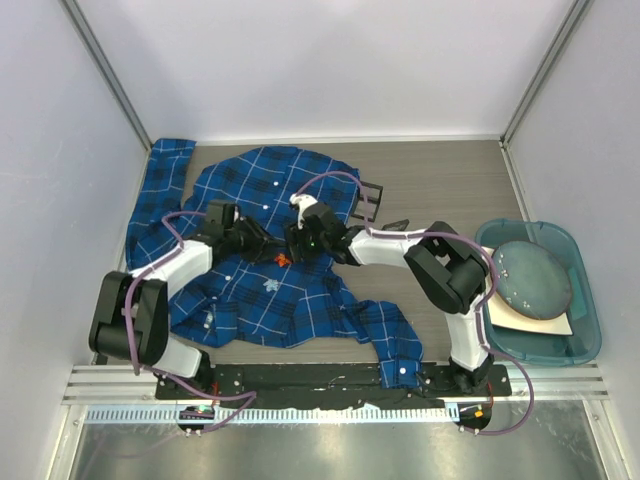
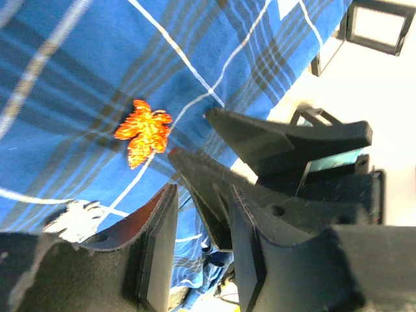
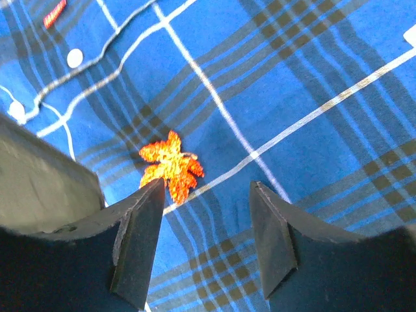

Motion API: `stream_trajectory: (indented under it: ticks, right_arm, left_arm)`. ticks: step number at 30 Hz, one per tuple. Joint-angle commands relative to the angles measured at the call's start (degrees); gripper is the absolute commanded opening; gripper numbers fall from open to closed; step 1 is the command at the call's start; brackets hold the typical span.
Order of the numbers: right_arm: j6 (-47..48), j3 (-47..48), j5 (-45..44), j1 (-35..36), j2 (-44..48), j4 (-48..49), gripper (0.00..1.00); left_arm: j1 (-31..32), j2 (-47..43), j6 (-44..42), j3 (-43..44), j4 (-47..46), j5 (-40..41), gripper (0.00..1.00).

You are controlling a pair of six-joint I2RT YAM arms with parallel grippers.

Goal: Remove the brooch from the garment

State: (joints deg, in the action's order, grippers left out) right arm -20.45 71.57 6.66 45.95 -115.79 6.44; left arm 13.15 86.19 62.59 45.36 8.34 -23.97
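Observation:
The garment, a blue and navy plaid shirt, lies spread on the table. An orange leaf-shaped brooch is pinned near its middle. Both grippers meet over it. My left gripper is open and empty. In the left wrist view its tips sit just below and right of the brooch, apart from it. My right gripper is open. In the right wrist view its left fingertip touches the lower edge of the brooch, with shirt cloth between the jaws.
A white snowflake brooch is pinned just below the orange one. A teal bin with a grey round disc stands at the right. Small black frames stand at the right of the shirt. White buttons line the placket.

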Motion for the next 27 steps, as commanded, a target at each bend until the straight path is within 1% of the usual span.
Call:
stream_trajectory:
  ticks: [1, 2, 3, 4, 5, 8, 18, 22, 27]
  right_arm:
    - [17.8, 1.0, -6.1, 7.0, 4.3, -4.1, 0.62]
    - [19.6, 1.0, -9.7, 8.6, 4.1, -3.8, 0.62]
    - [21.8, 1.9, -11.3, 9.6, 3.4, -3.9, 0.61]
    - [23.4, 2.5, -12.8, 10.3, 2.9, -4.1, 0.59]
    - [26.3, 3.2, -16.1, 11.6, 2.3, -4.8, 0.58]
    - [30.8, 3.8, -18.1, 13.1, 1.5, -3.5, 0.53]
    - [33.5, 5.8, -19.0, 13.4, -2.2, -3.2, 0.48]
    - [33.2, 6.0, -18.3, 13.2, -3.7, -2.5, 0.43]
    - [32.4, 5.7, -16.9, 12.6, -4.8, -1.3, 0.44]
  left_arm:
    - [-3.6, -6.6, 0.3, -2.7, 0.1, 5.9, 0.41]
    - [-4.4, -7.1, 0.3, -3.5, 0.2, 6.2, 0.41]
    - [-5.5, -7.4, 0.3, -4.5, 0.2, 6.0, 0.40]
    - [-5.9, -7.5, 0.4, -5.6, 0.3, 5.7, 0.39]
    - [-6.3, -7.3, 0.3, -6.2, 0.1, 5.3, 0.38]
    - [-6.7, -6.7, -0.4, -7.2, 0.6, 4.5, 0.35]
    - [-7.1, -7.5, -2.4, -9.0, 1.6, 6.0, 0.34]
    - [-7.1, -7.1, -3.1, -9.3, 1.9, 6.2, 0.33]
    - [-7.1, -7.3, -3.9, -10.0, 2.1, 6.4, 0.32]
